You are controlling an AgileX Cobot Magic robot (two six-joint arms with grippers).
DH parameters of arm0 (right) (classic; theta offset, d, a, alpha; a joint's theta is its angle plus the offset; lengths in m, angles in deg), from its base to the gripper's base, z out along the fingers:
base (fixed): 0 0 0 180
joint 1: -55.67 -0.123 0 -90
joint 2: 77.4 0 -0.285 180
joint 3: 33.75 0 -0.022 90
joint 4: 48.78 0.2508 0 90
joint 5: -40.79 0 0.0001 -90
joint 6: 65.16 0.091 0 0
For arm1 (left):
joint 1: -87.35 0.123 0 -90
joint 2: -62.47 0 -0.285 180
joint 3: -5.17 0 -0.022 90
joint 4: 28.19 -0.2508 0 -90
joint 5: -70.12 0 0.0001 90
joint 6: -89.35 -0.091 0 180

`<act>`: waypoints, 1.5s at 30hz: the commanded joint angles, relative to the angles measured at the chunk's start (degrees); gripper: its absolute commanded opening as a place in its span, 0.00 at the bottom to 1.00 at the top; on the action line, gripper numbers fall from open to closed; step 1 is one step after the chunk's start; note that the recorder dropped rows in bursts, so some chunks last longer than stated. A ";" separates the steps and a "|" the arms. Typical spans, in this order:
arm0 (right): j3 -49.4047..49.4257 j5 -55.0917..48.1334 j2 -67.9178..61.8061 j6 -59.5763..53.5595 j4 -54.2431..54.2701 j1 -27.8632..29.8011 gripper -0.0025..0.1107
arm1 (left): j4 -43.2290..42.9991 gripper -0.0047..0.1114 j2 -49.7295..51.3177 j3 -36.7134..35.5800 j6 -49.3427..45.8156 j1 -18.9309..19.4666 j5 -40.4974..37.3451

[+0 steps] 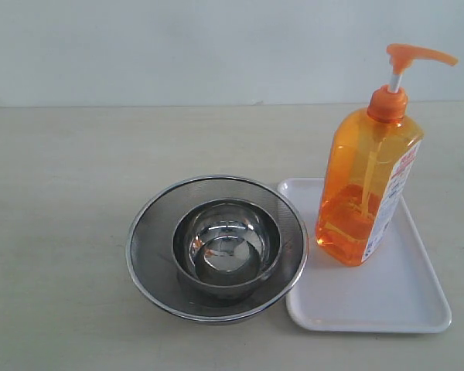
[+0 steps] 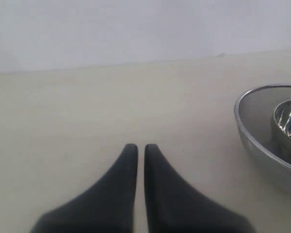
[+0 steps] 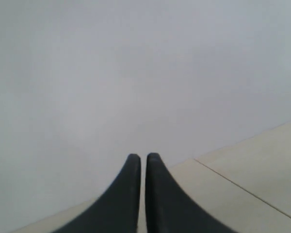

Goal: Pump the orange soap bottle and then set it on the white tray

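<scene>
**Item 1. Left gripper** [image 2: 141, 148]: two dark tapered fingers drawn together with only a hairline slit between the tips, and nothing between them. It was poised over a bare stretch of the pale table [image 1: 62, 193].

**Item 2. Strainer** [image 1: 151, 239]: round, steel mesh with a bright rim, sitting on the table at centre-left of the exterior view. In the left wrist view its rim [image 2: 254, 126] showed off to one side of the fingers, well apart from them.

**Item 3. Bowl** [image 1: 226, 251]: small, polished steel, nested upright inside the strainer. No markings were seen.

**Item 4. Tray** [image 1: 379, 297]: white, rectangular, with rounded corners and a low rim. It lay just beside the strainer on the right, its left edge touching or tucked under the strainer's rim.

**Item 5. Soap bottle** [image 1: 367, 193]: orange, see-through and upright. It stood on the tray's far-left part.
- Orange liquid filled the lower portion.
- An orange pump head [image 1: 417, 54] sat on a white stem, with the nozzle aimed right.
- A white label [image 1: 394, 193] with red print ran down the right face, its lettering too small and oblique to read.

**Item 6. Right gripper** [image 3: 143, 158]: dark fingers pressed together and empty. It faced a plain grey wall [image 3: 136, 73] and a strip of table.
</scene>
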 commanded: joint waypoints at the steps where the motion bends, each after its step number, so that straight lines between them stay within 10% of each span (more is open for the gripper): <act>1: 0.22 -18.07 6.75 -4.53 -16.19 6.64 0.02 | -0.18 0.08 -0.20 -0.23 0.41 0.28 0.02; 11: 0.22 -49.97 26.23 14.07 -36.01 25.39 0.02 | -0.17 0.08 -0.20 -0.23 0.16 0.28 0.02; 34: -17.56 -87.39 28.29 14.94 -35.35 25.16 0.02 | -0.17 0.08 -0.20 -0.23 0.16 0.28 0.02; 45: -19.21 -82.52 28.29 20.86 -23.50 25.16 0.02 | -0.17 0.08 -0.20 -0.23 0.16 0.28 0.02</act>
